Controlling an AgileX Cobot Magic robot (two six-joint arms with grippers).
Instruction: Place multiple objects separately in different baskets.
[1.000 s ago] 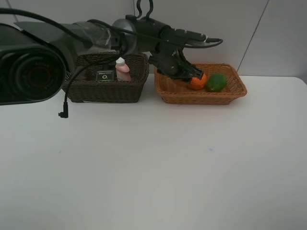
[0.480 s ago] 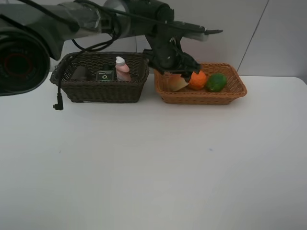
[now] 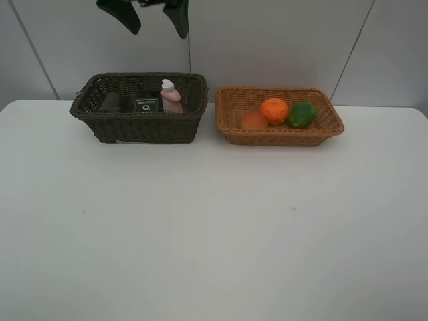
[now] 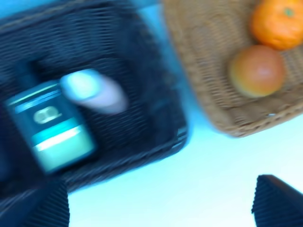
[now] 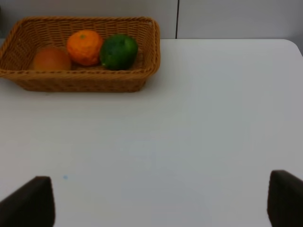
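Three fruits in the tan basket [image 3: 334, 125], three items in the dark basket [image 3: 140, 127], both claws spread, empty.

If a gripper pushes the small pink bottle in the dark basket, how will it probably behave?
The pink bottle stands upright, tall for its narrow base, so a push near its white cap would probably tip it. It looks like small plastic, so likely light and stiff. The dark basket wall and the green bottle beside it may stop it from sliding far.
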